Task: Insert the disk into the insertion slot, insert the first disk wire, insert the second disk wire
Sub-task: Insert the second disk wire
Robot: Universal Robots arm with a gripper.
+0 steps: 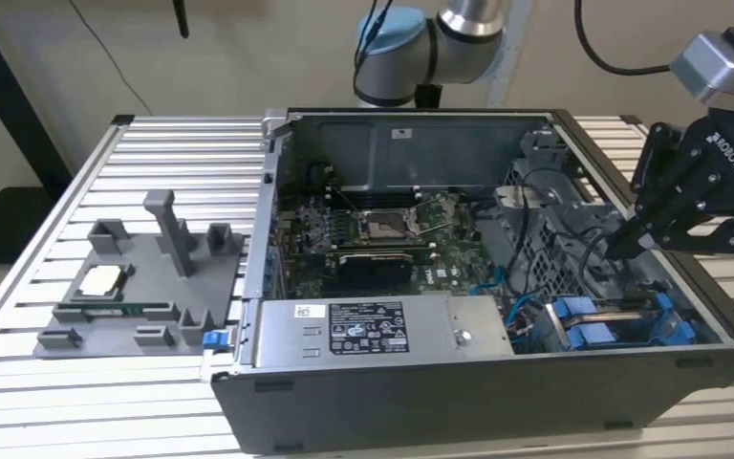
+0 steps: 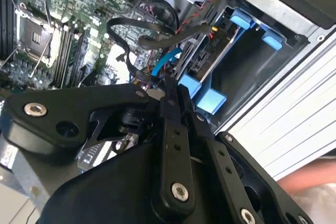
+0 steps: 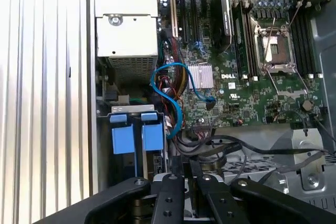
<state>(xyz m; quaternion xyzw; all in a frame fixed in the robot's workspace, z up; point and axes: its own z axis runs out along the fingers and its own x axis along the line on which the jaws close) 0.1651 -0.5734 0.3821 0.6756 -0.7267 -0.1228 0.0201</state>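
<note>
Exterior view: hand, tips together, close above the blue-framed disk, apart from it.

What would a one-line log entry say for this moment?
black gripper: inside open dark-grey computer case | silver-grey disk in bright blue carrier: seated in slot, close to gripper

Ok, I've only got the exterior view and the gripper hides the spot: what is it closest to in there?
Observer: In the second wrist view the gripper is right next to a bright blue cable, beside the disk in its blue carrier.
Operator: Where does that cable run?
Observer: In the first wrist view it loops from the motherboard, near a finned heatsink, round towards the power supply and back beside the carrier's blue tabs.
</note>
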